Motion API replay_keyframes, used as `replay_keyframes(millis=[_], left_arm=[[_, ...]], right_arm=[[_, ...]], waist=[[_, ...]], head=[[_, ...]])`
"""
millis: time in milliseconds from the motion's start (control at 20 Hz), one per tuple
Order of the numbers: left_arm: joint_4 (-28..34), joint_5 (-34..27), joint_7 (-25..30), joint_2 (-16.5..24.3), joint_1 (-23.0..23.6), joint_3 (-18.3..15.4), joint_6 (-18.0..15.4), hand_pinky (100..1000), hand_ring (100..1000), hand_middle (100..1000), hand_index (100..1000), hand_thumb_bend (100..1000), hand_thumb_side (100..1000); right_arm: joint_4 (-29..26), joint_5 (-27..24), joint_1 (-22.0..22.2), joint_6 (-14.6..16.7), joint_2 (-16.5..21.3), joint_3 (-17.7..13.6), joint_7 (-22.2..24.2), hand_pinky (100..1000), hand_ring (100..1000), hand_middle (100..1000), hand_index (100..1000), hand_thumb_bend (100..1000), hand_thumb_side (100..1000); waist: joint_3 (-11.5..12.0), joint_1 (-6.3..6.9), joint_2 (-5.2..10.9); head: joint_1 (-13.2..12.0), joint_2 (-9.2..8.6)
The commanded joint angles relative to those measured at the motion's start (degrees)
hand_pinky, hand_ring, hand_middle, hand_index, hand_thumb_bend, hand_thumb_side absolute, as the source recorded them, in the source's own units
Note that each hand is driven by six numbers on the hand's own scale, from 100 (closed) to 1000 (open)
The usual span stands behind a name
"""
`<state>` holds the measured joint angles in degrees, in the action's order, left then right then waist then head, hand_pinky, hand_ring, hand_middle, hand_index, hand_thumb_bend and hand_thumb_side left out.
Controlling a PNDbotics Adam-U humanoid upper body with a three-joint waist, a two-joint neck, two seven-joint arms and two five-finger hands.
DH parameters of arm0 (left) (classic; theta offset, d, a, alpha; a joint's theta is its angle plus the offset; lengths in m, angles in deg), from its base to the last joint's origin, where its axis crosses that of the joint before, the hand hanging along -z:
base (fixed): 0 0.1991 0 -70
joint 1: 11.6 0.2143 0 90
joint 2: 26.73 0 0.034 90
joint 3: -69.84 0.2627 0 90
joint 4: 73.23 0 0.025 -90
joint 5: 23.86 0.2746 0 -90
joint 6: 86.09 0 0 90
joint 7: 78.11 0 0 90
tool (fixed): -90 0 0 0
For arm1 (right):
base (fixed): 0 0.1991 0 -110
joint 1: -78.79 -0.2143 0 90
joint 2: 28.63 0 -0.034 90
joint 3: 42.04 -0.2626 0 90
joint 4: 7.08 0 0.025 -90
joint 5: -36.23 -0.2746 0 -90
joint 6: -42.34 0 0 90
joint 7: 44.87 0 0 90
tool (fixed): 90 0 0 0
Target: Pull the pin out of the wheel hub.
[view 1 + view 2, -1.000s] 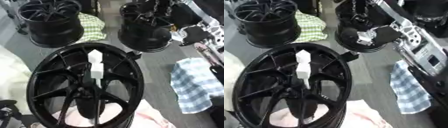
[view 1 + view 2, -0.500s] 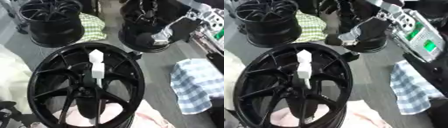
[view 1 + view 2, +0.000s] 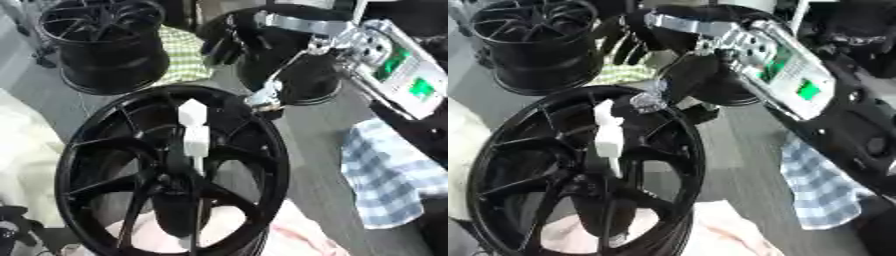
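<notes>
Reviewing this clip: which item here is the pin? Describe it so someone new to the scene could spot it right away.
Start at the nearest wheel, the big black spoked rim filling the lower left. The pin stands up from its hub, rising past the spokes toward the rim's far edge. It is the only white, blocky piece on any of the black wheels; the right hand is to its right, not touching it.
</notes>
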<state>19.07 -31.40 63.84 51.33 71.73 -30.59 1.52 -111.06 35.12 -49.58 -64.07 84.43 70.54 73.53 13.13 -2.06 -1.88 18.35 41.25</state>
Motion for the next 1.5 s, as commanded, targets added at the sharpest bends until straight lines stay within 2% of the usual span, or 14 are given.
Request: replay_keyframes(millis=[50,200,350,750,1100,1500], left_arm=[[1.4,-0.3,0.0,0.2,-0.9,0.2,0.2,574,229,545,767,100,865],[1.4,-0.4,0.0,0.2,-0.9,0.2,0.3,574,229,545,767,100,865],[1.4,-0.3,0.0,0.2,-0.9,0.1,0.3,574,225,545,767,100,866],[1.4,-0.3,0.0,0.2,-0.8,0.1,0.2,573,225,545,768,100,866],[1.4,-0.4,0.0,0.2,-0.9,0.2,0.2,573,226,545,768,100,866],[1.5,-0.5,0.0,0.1,-1.1,0.2,0.3,573,228,545,768,100,864]], right_arm=[[3.8,7.8,-1.4,0.0,-1.1,0.7,3.9,793,790,789,912,507,227],[6.0,12.2,-1.6,0.7,-2.4,1.1,6.5,794,792,790,909,496,225],[7.0,14.4,-1.6,1.5,-3.3,1.3,8.1,794,792,788,902,495,224],[7.7,16.6,-1.6,2.6,-4.7,2.4,11.0,798,791,773,841,474,221],[10.0,19.0,-1.6,3.1,-6.3,3.4,12.1,795,788,770,851,461,215],[11.5,20.3,-1.8,4.0,-7.7,4.3,13.2,791,777,736,812,442,212]], waist=[[0.1,0.32,0.67],[0.2,0.41,0.62],[0.1,0.44,0.58],[0.0,0.50,0.59],[0.1,0.53,0.56],[0.3,0.57,0.55]], head=[[0.4,-0.06],[0.4,0.00],[0.4,0.04],[0.4,0.11],[0.4,0.12],[0.6,0.07]])
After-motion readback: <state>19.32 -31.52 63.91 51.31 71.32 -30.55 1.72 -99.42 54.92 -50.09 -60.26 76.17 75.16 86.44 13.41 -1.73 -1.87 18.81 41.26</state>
